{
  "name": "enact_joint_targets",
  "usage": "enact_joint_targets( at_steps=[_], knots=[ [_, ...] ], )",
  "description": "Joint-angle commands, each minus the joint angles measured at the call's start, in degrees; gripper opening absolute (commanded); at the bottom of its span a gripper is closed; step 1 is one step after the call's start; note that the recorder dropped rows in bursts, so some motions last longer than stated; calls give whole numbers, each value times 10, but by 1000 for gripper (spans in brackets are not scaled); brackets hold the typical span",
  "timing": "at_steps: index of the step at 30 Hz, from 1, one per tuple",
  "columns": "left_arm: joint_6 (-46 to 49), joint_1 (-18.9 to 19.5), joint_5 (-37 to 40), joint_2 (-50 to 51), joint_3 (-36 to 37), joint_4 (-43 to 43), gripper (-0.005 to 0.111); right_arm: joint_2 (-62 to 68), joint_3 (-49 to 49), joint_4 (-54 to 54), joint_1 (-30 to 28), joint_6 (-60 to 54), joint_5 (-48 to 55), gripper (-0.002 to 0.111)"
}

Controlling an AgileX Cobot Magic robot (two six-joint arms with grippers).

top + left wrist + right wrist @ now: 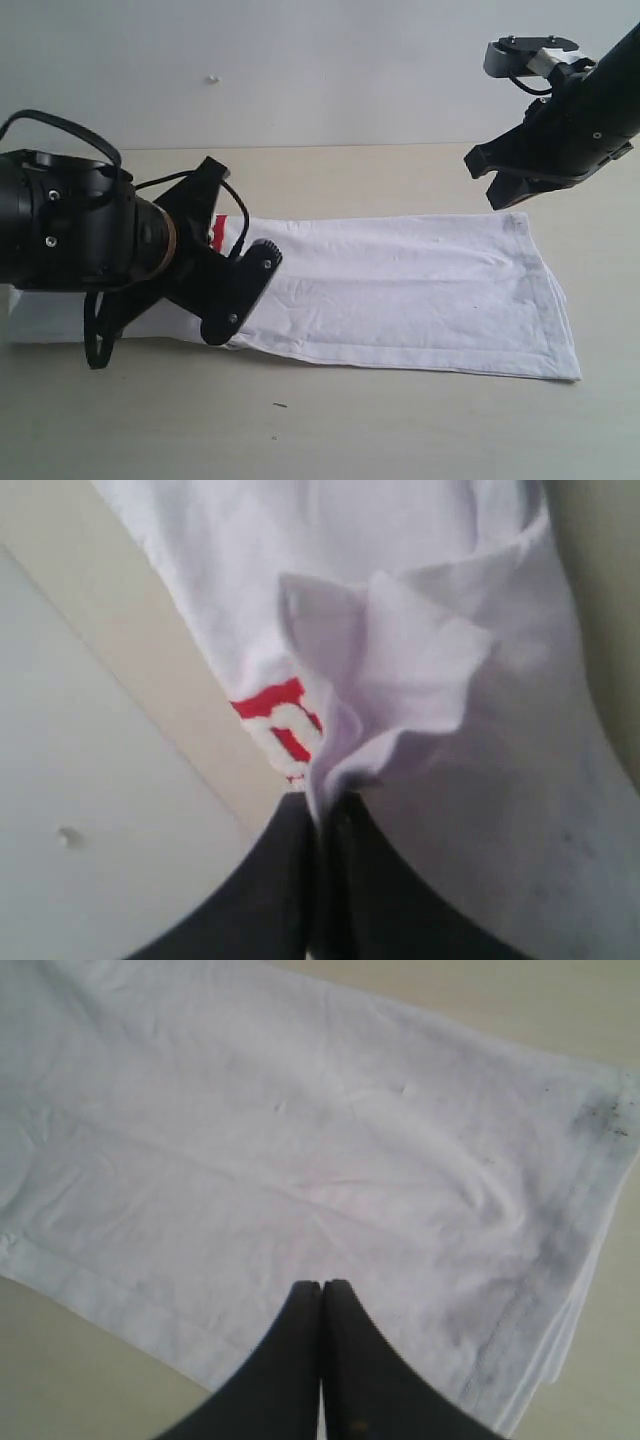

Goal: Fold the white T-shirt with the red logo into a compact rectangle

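Note:
The white T-shirt [420, 290] lies folded into a long strip across the table. My left gripper [325, 815] is shut on a bunched fold of its cloth [400, 670]. Right beside that pinch shows part of the red logo [280, 720], also glimpsed behind the left arm as a red sliver [219, 232]. The left arm covers the shirt's left part in the exterior view. My right gripper [512, 185] hangs above the shirt's far right corner, its jaws pressed together with nothing between them [322, 1288]. Dark smudges [600, 1115] mark the hem below it.
The beige table [400, 420] extends in front of and behind the shirt. A pale wall [300, 60] stands behind the table. The bulky black left arm [70, 225] fills the left side of the exterior view.

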Motion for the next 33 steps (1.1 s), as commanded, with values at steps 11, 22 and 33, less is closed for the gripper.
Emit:
enact_joint_targets(
  at_steps=[11,22,33],
  knots=[
    [-88,98,-94,72,-51,49,43,-5,1,5,0,-3,-4,0],
    [-344,103,-119,72,-51,4,23,-5,1,9,0,-3,-4,0],
    [53,154,-40,106,-116,-624,0,-5,1,9,0,-5,-8,0]
  ],
)
